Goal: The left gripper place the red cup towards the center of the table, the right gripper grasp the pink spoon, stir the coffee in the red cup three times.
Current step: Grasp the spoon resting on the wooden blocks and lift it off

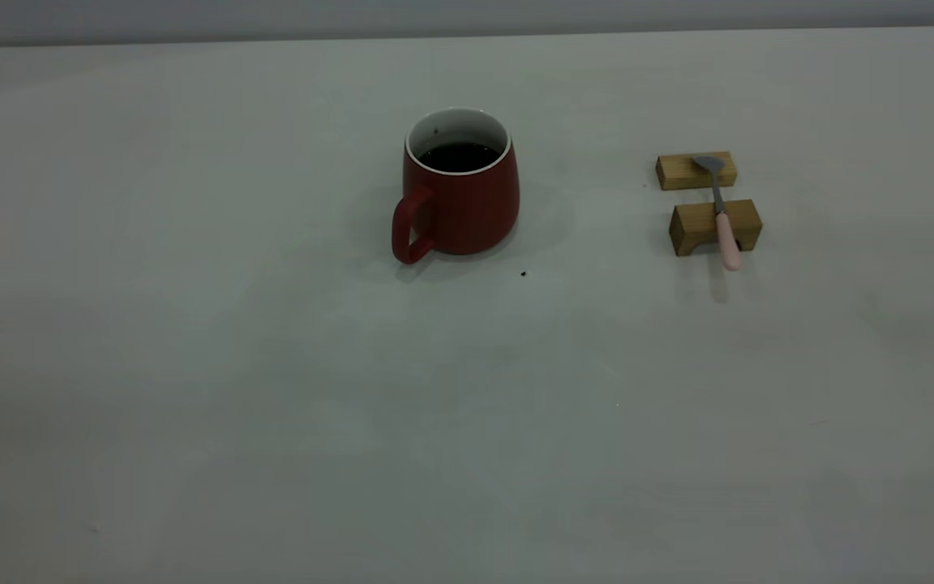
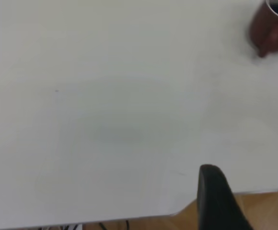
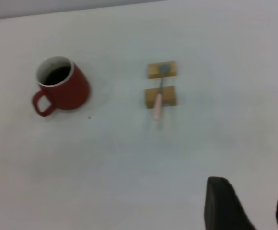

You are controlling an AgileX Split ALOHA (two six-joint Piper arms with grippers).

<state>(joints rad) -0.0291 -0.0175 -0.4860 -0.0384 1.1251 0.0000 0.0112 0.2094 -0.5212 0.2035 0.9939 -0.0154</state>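
Nearest the exterior camera, the broad plain off-white tabletop (image 1: 272,422) is lying bare, with neither arm reaching into that view. Each wrist view is showing only dark finger ends at its edge: the left tool (image 2: 249,201) is hanging over the tabletop's near edge, well apart from everything, and the right tool (image 3: 249,203) is hovering back from the objects, fingers spread with a clear gap and holding nothing. The left tool is partly open, though only one finger and a sliver of the other are showing. Farther in, a tiny dark speck (image 1: 523,274) is sitting just in front of the dark red matte mug with white inside and thick loop handle, the red cup (image 1: 459,195). The red cup is standing upright near the middle of the tabletop, handle pointing toward the camera and leftward. Inside it, dark, almost black coffee (image 1: 459,156) is filling it partway, surface calm, white wall showing above. Well apart to the right, two tan wooden blocks (image 1: 714,225) are sitting one behind the other, and the slim pink spoon (image 1: 718,207) with grey metal bowl and pale pink handle is bridging them, bowl on the far block, handle overhanging the near one. Judging: the cup placement is looking done; the step in hand is the right tool's approach to the spoon. Next move is calling for descending over the overhanging handle and closing across it.
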